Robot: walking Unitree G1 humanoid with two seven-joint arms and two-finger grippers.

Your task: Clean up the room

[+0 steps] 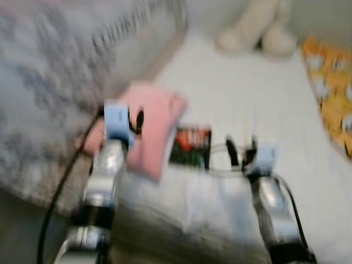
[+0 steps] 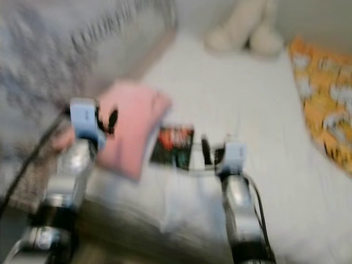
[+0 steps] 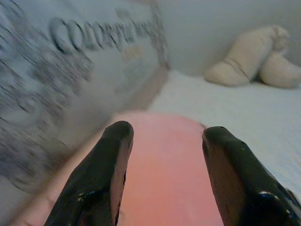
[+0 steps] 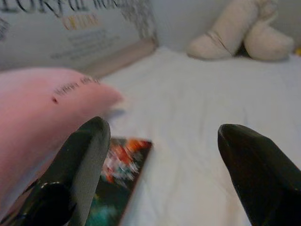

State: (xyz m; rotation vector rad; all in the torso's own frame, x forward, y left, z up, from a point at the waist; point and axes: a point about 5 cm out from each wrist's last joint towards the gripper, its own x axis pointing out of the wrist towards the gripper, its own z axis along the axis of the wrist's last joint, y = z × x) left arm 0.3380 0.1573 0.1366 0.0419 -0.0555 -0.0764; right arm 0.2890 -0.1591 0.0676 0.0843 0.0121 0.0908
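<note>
Both head views look forward and down, blurred, over a white-sheeted bed (image 1: pixel 264 99); a flat pink cushion (image 1: pixel 151 124) sits left of centre. Each wrist view looks low and close across the sheet, sharing that cushion and a cream plush toy (image 3: pixel 249 59) at upper right.

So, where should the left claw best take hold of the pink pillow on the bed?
Probably at the near edge of the pink pillow, coming from the robot's side. It lies flat on the bed, and the open left claw already points along it, so pinching the soft edge seems easiest.
</note>
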